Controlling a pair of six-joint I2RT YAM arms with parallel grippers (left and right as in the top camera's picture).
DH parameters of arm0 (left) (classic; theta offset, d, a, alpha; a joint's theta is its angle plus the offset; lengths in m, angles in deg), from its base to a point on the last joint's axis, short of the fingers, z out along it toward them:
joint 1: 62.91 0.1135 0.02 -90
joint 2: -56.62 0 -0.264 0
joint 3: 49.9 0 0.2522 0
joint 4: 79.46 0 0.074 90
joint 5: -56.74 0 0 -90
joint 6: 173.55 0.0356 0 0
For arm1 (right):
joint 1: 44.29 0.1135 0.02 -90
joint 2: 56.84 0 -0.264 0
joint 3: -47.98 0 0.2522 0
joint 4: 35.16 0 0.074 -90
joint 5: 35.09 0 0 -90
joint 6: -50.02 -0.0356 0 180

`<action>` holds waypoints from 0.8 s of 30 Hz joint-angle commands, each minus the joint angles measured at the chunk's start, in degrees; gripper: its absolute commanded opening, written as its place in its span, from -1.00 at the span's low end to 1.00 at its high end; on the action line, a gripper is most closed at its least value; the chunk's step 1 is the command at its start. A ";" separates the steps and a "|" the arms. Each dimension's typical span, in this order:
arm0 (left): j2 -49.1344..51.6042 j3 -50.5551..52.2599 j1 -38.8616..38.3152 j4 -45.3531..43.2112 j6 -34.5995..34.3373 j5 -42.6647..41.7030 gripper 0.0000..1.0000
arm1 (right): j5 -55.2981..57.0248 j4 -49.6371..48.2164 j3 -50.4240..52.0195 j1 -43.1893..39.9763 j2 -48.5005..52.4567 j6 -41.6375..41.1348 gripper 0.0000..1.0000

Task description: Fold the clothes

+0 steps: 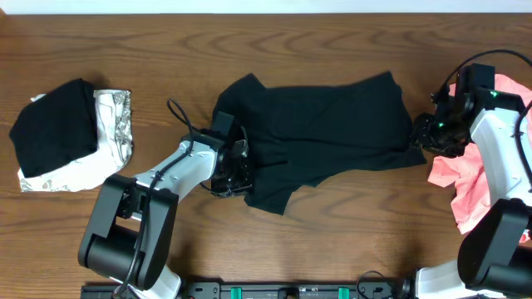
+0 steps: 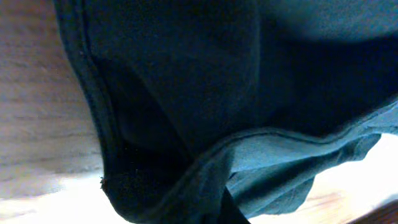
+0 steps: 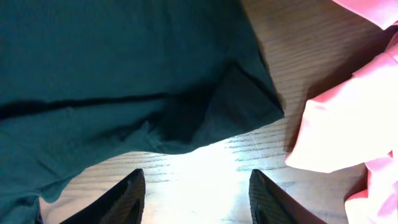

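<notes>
A plain black T-shirt (image 1: 324,124) lies spread, partly rumpled, across the middle of the table. My left gripper (image 1: 235,170) is at its left edge. In the left wrist view the black fabric (image 2: 186,93) fills the frame and bunches between the jaws (image 2: 205,211), hiding the fingers. My right gripper (image 1: 426,133) is at the shirt's right corner (image 3: 249,99). It is open and empty (image 3: 198,196) over bare wood just short of the hem. A salmon-pink garment (image 1: 465,178) lies beside it and also shows in the right wrist view (image 3: 348,124).
At the far left a folded black garment (image 1: 54,124) rests on a white-grey patterned one (image 1: 116,124). The pink garment lies under and around my right arm at the table's right edge. Bare wood (image 1: 349,224) runs along the front.
</notes>
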 commanded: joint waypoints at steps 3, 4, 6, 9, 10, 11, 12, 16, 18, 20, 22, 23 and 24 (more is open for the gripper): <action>0.55 0.39 -0.20 2.40 0.35 0.48 -0.88 | 0.15 -0.02 -0.13 -0.37 -0.15 0.81 0.05; 0.52 0.37 -0.11 3.17 0.35 2.14 -0.88 | 0.17 -0.15 -0.13 -0.37 -0.15 0.81 0.05; 0.44 0.37 0.31 4.09 0.35 5.99 -0.88 | 0.50 -0.20 -0.13 -0.37 -0.15 0.81 0.04; 0.28 0.15 1.73 4.35 0.46 8.26 -0.88 | 0.50 0.04 -0.13 -0.37 -0.15 0.83 0.04; 0.20 -0.02 2.47 4.33 0.57 8.24 -0.88 | 0.39 0.09 -0.13 -0.37 -0.15 0.83 0.04; 0.17 -0.28 3.34 4.33 0.57 8.24 -0.88 | -0.26 0.24 -0.13 -0.37 -0.15 0.85 0.04; 0.13 -0.57 4.17 4.26 0.59 8.26 -0.88 | -1.31 0.44 -0.13 -0.35 -0.15 0.85 0.03; 0.11 -0.90 7.74 2.01 0.57 8.22 -0.88 | -8.17 2.27 -0.13 -0.17 -0.15 2.29 0.05; 0.11 -0.90 8.90 1.73 0.57 8.22 -0.88 | -8.22 4.35 -0.13 0.26 -0.15 2.27 0.08; 0.11 -0.87 9.55 1.79 0.87 8.20 -0.88 | -8.07 6.56 -0.04 0.68 -0.15 2.25 0.08; 0.11 -0.87 9.66 1.99 1.66 8.20 -0.88 | -7.82 8.48 0.44 0.98 -0.15 2.25 0.09; 0.11 -0.87 9.66 2.32 1.66 8.20 -0.88 | -7.13 8.83 0.92 1.03 -0.15 2.25 0.10; 0.11 -0.87 9.64 2.78 1.64 8.15 -0.87 | -6.73 8.79 1.31 1.03 -0.15 2.25 0.09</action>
